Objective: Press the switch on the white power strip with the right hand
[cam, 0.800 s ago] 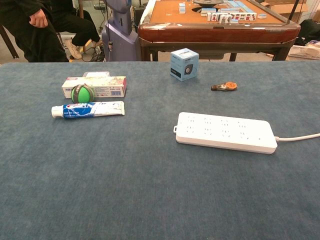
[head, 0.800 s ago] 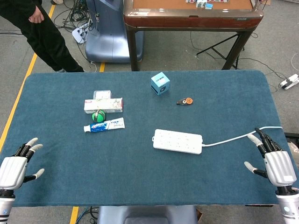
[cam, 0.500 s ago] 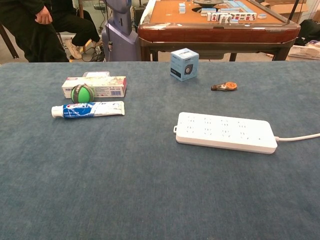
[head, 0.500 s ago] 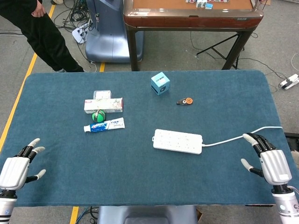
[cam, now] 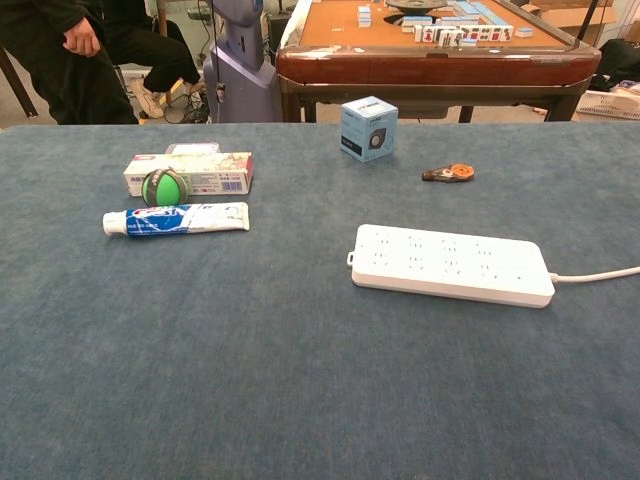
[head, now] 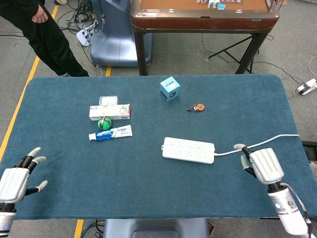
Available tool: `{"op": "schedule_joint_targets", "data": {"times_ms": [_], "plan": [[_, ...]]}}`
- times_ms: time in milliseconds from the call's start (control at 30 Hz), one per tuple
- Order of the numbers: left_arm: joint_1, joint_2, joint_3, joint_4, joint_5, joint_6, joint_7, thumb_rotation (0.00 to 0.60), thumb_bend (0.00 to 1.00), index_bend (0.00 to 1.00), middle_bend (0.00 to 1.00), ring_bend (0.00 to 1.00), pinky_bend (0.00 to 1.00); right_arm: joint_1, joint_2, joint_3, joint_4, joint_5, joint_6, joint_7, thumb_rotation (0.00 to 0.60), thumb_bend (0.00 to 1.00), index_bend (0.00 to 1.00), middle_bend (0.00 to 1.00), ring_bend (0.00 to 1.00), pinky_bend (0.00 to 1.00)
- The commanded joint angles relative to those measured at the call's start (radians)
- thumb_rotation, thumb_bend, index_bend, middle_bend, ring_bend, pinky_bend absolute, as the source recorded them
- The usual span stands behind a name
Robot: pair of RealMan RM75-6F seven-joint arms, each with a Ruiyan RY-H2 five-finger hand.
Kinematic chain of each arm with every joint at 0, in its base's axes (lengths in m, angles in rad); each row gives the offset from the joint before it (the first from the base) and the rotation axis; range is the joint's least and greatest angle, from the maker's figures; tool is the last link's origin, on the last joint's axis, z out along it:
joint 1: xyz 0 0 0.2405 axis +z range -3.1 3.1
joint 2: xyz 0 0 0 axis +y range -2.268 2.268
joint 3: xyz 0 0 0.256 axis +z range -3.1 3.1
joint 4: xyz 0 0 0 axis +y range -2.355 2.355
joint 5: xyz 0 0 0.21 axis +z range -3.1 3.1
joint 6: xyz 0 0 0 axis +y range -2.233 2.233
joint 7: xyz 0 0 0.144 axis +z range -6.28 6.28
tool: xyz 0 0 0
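The white power strip (head: 188,150) lies flat right of the table's middle, also seen in the chest view (cam: 451,265). Its white cable (head: 267,141) runs off to the right edge. My right hand (head: 261,165) hovers over the table to the right of the strip, close to the cable, with a gap between it and the strip's right end. Its back faces the head camera and its fingers are mostly hidden beneath it. My left hand (head: 15,181) hovers over the front left corner, fingers apart and empty. Neither hand shows in the chest view.
A toothpaste tube (head: 111,133), a green ball (head: 104,123) and a flat carton (head: 110,111) lie left of centre. A blue cube box (head: 170,89) and a small orange-and-black item (head: 197,107) sit behind the strip. A wooden table (head: 203,17) and a person (head: 42,34) stand beyond.
My right hand has moved left toward the strip's cable end and turned, and its spread fingers have closed. The left hand has barely shifted.
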Motion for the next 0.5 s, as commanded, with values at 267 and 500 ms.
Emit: {"op": "schedule_joint_targets", "data": {"times_ms": [267, 500], "plan": [[0.002, 0.001, 0.0, -0.001, 0.0, 0.003, -0.001, 0.6, 0.17, 0.35, 0.13, 0.25, 0.55, 0.102, -0.05, 0.031, -0.054, 0.151, -0.195, -0.194, 0.6, 1.0, 0.45, 1.0, 1.0, 1.0], [0.0, 0.002, 0.001, -0.002, -0.004, -0.004, -0.002, 0.6, 0.17, 0.35, 0.13, 0.25, 0.55, 0.136, -0.096, 0.041, -0.008, 0.231, -0.255, -0.221, 0.6, 1.0, 0.45, 1.0, 1.0, 1.0]]}}
